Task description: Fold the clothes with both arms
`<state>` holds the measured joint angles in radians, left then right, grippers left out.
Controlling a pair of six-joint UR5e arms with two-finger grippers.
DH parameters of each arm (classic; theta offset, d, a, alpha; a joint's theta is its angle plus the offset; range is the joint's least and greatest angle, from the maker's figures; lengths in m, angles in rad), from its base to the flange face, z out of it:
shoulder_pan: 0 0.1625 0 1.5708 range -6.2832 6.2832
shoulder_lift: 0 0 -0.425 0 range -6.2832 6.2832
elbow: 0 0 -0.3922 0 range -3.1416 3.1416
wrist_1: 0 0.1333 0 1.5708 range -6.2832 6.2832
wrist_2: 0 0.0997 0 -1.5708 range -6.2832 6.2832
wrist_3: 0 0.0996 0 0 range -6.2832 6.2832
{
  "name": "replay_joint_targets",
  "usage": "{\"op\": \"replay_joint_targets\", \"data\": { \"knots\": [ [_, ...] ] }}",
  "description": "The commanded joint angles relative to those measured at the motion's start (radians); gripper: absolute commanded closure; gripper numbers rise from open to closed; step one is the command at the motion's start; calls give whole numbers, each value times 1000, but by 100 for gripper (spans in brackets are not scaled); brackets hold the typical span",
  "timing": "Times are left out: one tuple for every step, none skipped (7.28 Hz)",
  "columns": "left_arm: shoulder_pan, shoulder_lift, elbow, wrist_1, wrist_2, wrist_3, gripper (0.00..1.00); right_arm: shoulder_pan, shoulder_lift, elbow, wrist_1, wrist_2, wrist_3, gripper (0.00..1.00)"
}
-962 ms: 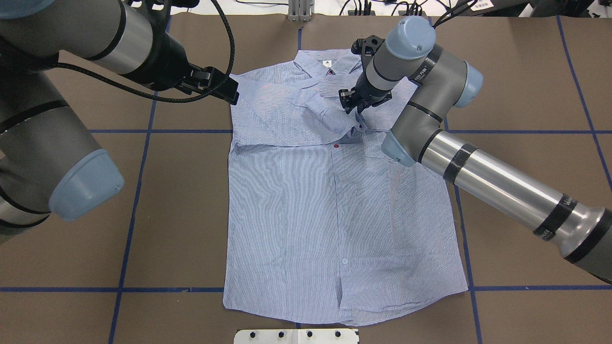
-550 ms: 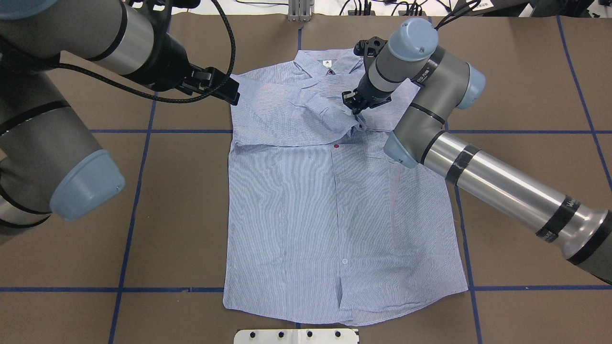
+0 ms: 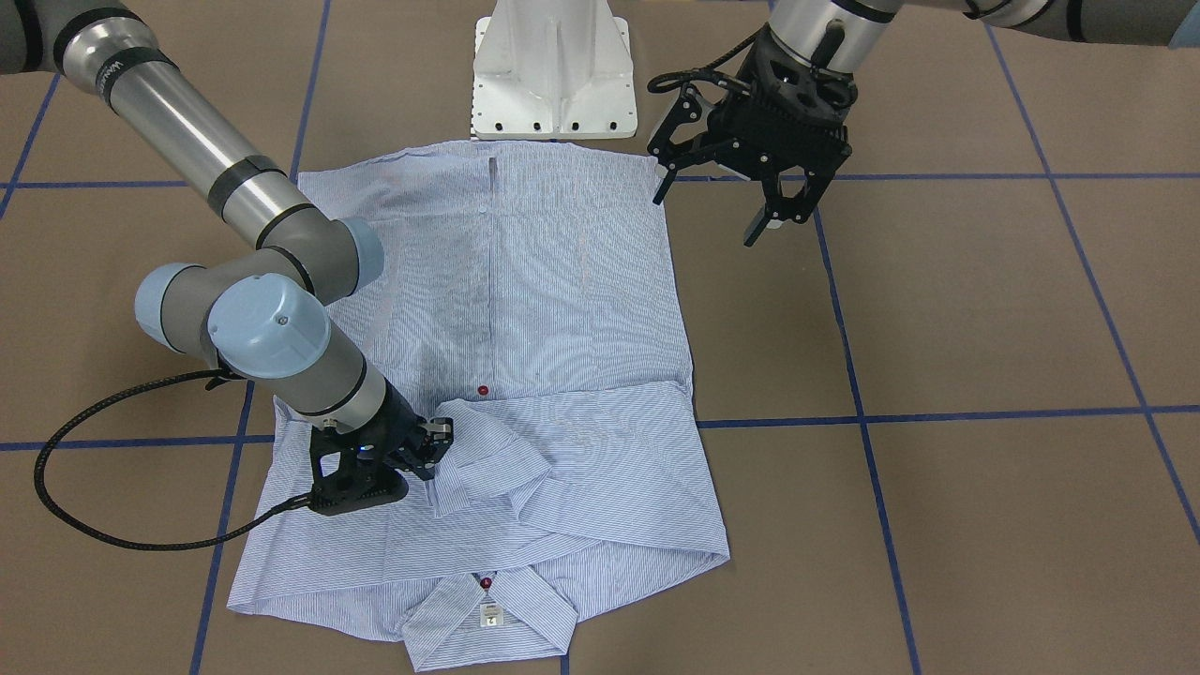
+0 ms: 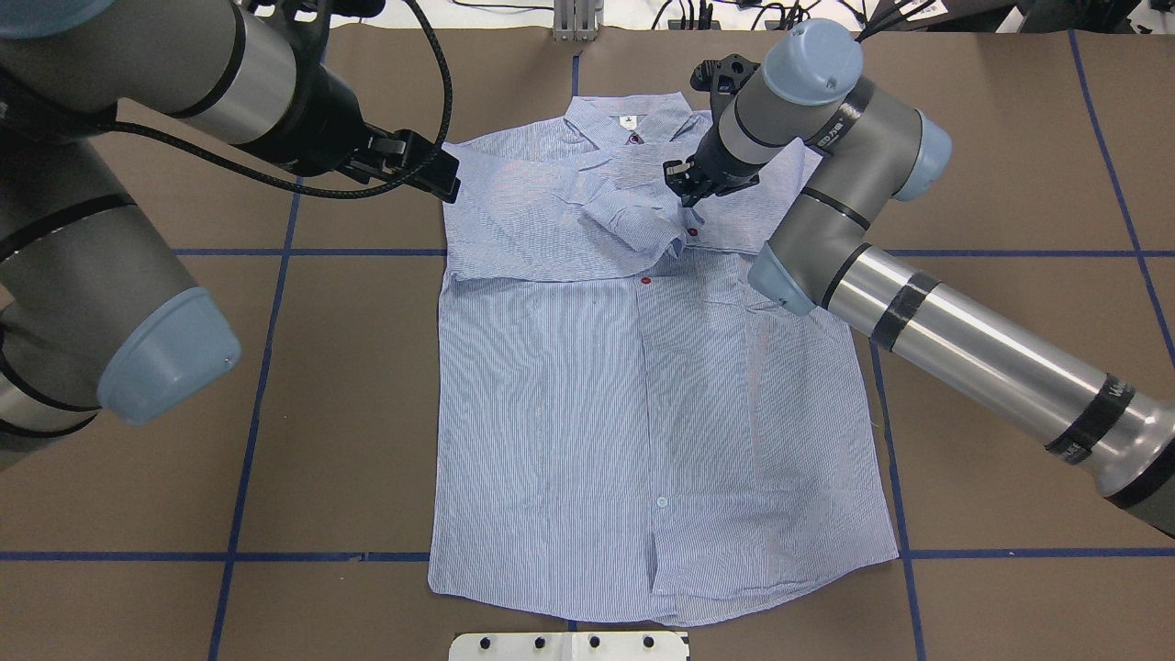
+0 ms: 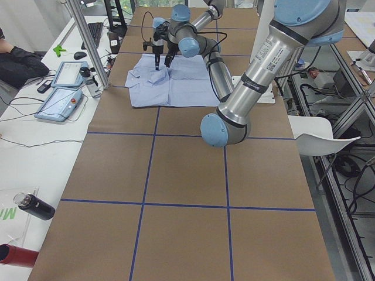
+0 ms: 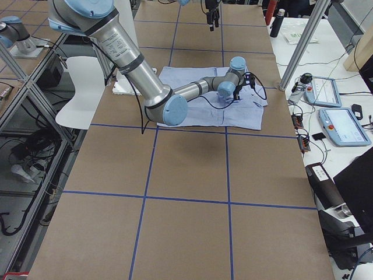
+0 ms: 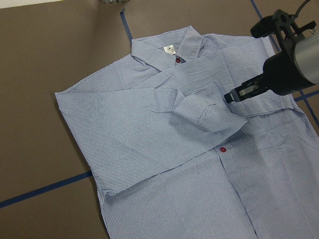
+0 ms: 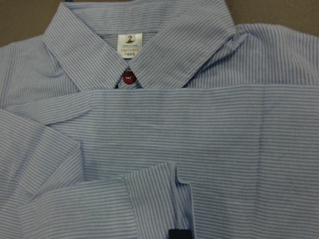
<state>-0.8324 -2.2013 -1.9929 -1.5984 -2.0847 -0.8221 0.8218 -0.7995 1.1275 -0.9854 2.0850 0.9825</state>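
Just beside the folded cuff (image 4: 640, 226) of the shirt (image 4: 643, 395), the right gripper (image 4: 685, 187) hangs nearly closed.

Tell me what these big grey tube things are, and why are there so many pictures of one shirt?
They are two robot arms with joints like elbows. Each one ends in a claw with two fingers. Every picture but two earlier ones shows the same moment from a different camera: one behind the robot looking down, one facing it, one at each end of the table, and a tiny one on each wrist. A blue-and-white striped shirt lies flat on the brown table, with a sleeve folded across its chest. The right claw sits at that sleeve's cuff. I can't tell whether it is pinching the cloth. The left claw hangs empty in the air beside the shirt. The robot's job is to fold the shirt.
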Motion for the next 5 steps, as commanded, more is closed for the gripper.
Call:
{"op": "replay_joint_targets", "data": {
  "knots": [
    [1,0,3,0,0,0,0,31,-4,29,-10,4,10,100],
    [2,0,6,-2,0,0,0,42,-35,52,-9,4,9,100],
    [3,0,11,-3,0,0,0,49,-111,120,-7,1,-2,100],
    [4,2,11,-3,0,1,0,59,-148,153,-7,-2,-7,100],
    [6,2,17,-3,0,1,0,66,-173,165,-6,-8,-5,100]
  ]
}}
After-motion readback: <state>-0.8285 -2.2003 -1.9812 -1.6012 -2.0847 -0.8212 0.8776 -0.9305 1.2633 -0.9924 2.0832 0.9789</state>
